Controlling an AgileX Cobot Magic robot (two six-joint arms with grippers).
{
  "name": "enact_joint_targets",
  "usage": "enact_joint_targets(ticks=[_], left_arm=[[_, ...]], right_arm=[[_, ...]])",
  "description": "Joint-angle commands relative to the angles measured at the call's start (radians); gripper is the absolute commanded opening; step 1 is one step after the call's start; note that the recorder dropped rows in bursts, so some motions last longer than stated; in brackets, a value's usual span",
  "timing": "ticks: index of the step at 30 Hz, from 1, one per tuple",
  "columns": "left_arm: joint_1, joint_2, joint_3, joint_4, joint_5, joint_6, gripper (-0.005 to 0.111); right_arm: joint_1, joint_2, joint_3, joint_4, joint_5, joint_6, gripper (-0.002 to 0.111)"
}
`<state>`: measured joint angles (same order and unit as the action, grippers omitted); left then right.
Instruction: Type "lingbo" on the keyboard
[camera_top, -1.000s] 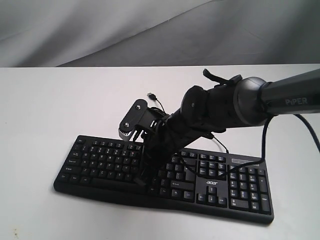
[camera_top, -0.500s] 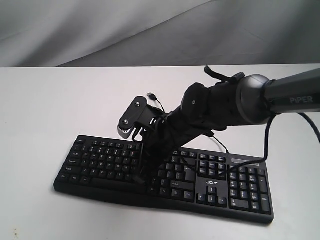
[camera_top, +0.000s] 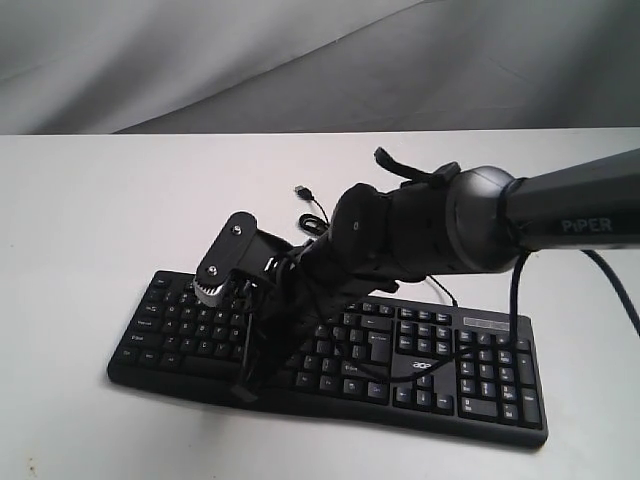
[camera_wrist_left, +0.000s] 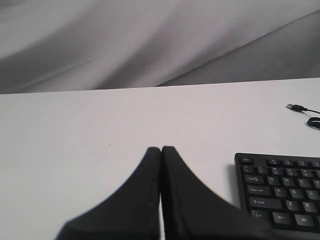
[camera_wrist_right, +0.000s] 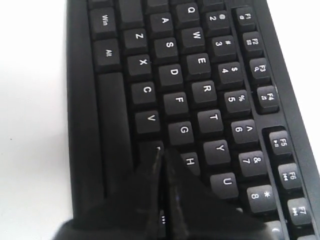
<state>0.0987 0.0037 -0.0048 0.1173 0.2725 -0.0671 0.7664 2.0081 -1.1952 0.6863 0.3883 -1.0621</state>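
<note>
The keyboard (camera_top: 500, 385) lies across the near side of the bench (camera_top: 90, 210). The right gripper (camera_wrist_right: 161, 156), fingers pressed together into a single point, is over the key beside V (camera_wrist_right: 148, 119) and below G (camera_wrist_right: 181, 131) and H (camera_wrist_right: 190, 161). That key's legend is hidden, but by layout it should be B, so I judge the "b" of "lingbo" to be the stroke in hand; whether the tip already touches I cannot tell. To do it well, come straight down on the key's middle, stay off V, G, H and the space bar (camera_wrist_right: 114, 115), press once briefly, then lift clear before heading for O. The left gripper (camera_wrist_left: 161, 150), also closed, hangs over bare bench off the keyboard's Esc end. Count: one keyboard, one cable (camera_top: 318, 215) with one plug (camera_top: 300, 189), two grippers.
</note>
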Motion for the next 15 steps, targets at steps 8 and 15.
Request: enact_joint_targets(ticks=[8, 15], left_arm=[[0.001, -0.004, 0.005, 0.0, -0.011, -0.002, 0.001], [0.001, -0.004, 0.005, 0.0, -0.011, -0.002, 0.001]], right_arm=[[0.002, 0.021, -0.005, 0.006, -0.01, -0.009, 0.0], [0.002, 0.023, -0.005, 0.006, -0.01, -0.011, 0.0]])
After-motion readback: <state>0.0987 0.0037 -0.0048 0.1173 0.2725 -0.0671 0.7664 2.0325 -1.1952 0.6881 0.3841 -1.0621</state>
